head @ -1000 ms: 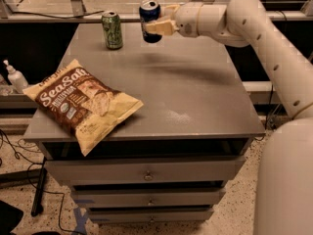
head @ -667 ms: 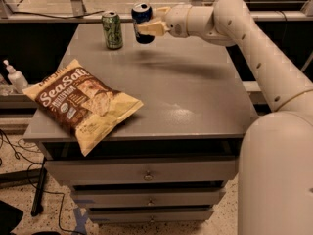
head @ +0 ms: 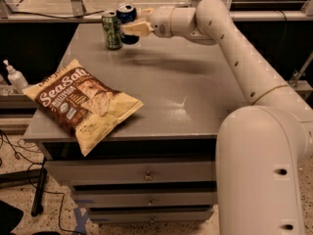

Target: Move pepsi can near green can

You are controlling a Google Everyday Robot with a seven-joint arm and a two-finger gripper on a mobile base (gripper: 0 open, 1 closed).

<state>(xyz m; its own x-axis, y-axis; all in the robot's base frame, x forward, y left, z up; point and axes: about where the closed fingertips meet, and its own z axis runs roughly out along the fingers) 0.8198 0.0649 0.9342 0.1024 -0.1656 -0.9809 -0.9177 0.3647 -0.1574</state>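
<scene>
- The tool (head: pixel 129 24) is at the far left part of the table, at the end of the white arm (head: pixel 234 50), which reaches in from the right.
- It is clenched on the pepsi can (head: pixel 126 13): one pale finger (head: pixel 137 29) lies across the near side of the can, and the other is mostly hidden behind it.
- The pepsi can stands upright in that grip, its silver top and dark blue upper wall showing above the finger and its dark lower end showing below.
- Whether its base touches the table cannot be told.
- The green can (head: pixel 112 31) stands upright on the table just to the left of the pepsi can. The two are so close that they overlap in the camera view, with the green can nearer the camera; whether they touch cannot be told.
- A soft shadow of the arm lies on the grey table (head: pixel 195 97) to the right of the cans.
- A brown and yellow chip bag (head: pixel 83 104) lies flat at the near left corner, well apart from both cans, with one corner hanging over the front edge.
- Under the top are drawers (head: pixel 146 175) with small knobs.
- The robot's large white body (head: pixel 259 170) fills the lower right.
- A pump bottle (head: pixel 14 77) stands on a lower shelf to the left of the table, and cables (head: pixel 19 146) trail on the floor below it.
</scene>
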